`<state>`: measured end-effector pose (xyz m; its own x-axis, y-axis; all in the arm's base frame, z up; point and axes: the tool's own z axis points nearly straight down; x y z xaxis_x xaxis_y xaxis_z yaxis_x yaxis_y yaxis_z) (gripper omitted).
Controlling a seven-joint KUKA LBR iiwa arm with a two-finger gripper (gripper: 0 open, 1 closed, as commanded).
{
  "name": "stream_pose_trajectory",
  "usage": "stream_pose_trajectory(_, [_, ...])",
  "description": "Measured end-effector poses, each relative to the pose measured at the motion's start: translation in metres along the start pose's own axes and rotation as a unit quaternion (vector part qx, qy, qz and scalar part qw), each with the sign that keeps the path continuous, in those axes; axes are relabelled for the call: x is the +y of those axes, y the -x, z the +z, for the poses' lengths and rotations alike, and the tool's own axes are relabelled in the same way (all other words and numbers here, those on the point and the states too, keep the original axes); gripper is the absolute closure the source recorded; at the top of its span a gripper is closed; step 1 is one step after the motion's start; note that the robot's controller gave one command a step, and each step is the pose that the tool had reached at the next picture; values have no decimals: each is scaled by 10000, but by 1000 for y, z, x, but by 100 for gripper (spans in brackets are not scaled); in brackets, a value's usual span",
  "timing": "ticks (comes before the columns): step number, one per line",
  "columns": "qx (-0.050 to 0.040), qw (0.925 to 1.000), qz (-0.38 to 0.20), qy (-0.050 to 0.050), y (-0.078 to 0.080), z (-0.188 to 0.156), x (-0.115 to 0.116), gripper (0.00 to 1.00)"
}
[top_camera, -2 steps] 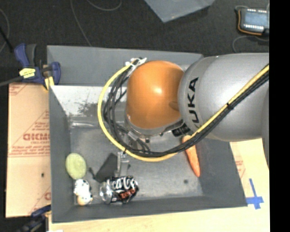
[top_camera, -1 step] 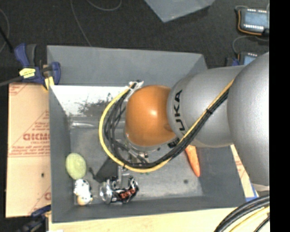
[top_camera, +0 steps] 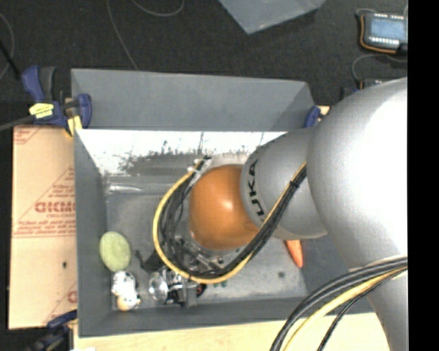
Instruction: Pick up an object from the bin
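one green oval [top_camera: 114, 250] rests on the scuffed grey bin [top_camera: 130, 206]

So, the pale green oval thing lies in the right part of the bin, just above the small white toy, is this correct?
Not quite. The pale green oval thing lies in the left part of the bin, close to its left wall, not in the right part. The camera view shows this. The rest holds: in that view it is just above the small white toy.

Past my pincer [top_camera: 173, 286] the floor [top_camera: 206, 48] is dark, perhaps carpet, with thin cables [top_camera: 158, 12] across it. A pale sheet [top_camera: 274, 14] lies farther beyond.
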<state>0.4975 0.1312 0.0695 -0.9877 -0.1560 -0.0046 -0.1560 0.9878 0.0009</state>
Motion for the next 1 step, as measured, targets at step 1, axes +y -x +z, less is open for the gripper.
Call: stream_pose_trajectory(1, [-26, 9994, 353, 7, 2, -78, 3, 0])
